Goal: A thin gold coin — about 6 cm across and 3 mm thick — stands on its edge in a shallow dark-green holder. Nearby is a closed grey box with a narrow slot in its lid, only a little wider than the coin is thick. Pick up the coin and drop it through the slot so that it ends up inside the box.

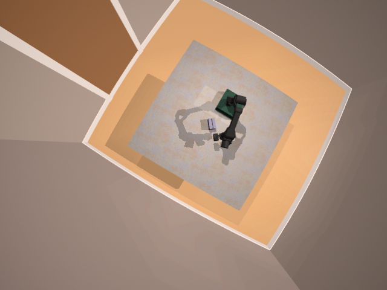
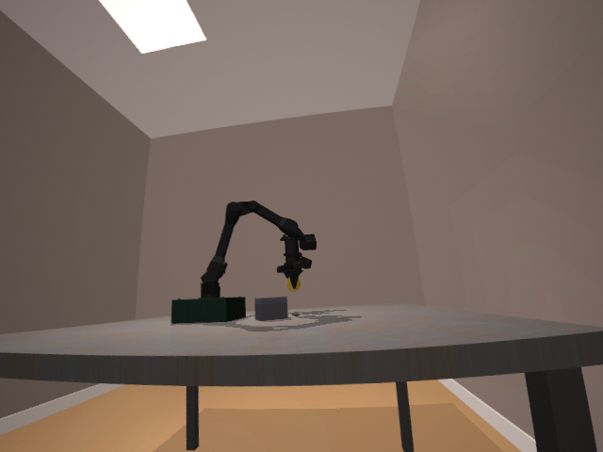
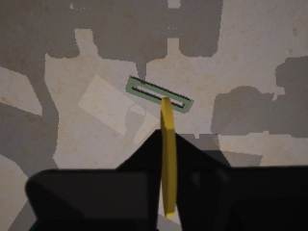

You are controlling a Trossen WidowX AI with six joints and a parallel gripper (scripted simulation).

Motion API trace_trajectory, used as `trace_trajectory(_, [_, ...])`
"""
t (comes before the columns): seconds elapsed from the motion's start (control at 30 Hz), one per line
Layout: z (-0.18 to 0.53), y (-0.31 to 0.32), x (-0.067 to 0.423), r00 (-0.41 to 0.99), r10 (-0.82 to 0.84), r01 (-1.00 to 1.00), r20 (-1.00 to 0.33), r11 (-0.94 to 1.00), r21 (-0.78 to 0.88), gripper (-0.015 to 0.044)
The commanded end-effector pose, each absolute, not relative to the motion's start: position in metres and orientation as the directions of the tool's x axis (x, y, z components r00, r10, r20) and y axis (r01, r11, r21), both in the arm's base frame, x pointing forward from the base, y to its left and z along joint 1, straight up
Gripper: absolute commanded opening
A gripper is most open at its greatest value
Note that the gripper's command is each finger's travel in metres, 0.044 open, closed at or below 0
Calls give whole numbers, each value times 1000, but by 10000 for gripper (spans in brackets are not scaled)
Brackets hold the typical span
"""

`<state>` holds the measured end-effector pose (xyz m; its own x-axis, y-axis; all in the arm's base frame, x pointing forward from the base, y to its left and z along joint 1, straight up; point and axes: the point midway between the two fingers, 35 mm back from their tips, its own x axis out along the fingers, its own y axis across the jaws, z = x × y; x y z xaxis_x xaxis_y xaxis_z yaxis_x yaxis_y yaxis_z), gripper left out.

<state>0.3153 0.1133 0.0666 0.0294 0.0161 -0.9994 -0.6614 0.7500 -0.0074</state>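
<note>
Pinching the thin gold coin (image 3: 168, 159) by its two flat faces, the black parallel-jaw gripper (image 2: 292, 278) is clamped on it and holds it edge-down in the air, above and just beside the closed grey box (image 2: 270, 308). The coin is probably light, rigid and smooth, so a grip on the faces near the upper rim suits it, though it could slip or swing if jolted. Below on the pale mottled table (image 3: 260, 29) lies the shallow dark-green holder (image 3: 159, 94), its groove vacant. In the top view the box's lid shows its narrow slot (image 1: 211, 123) as a thin line, so the coin's plane must match it closely. The arm's dark-green base block (image 2: 207, 309) stands just beyond the box; the other sides look open for moving.
</note>
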Motion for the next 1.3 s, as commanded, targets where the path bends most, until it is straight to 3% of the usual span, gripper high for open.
trace_trajectory(0.0, [67,109,314,28,12,-649,-1000,761,-9,0])
trace_trajectory(1.27, [67,14,285,26,3,-648,-1000,761,-14,0])
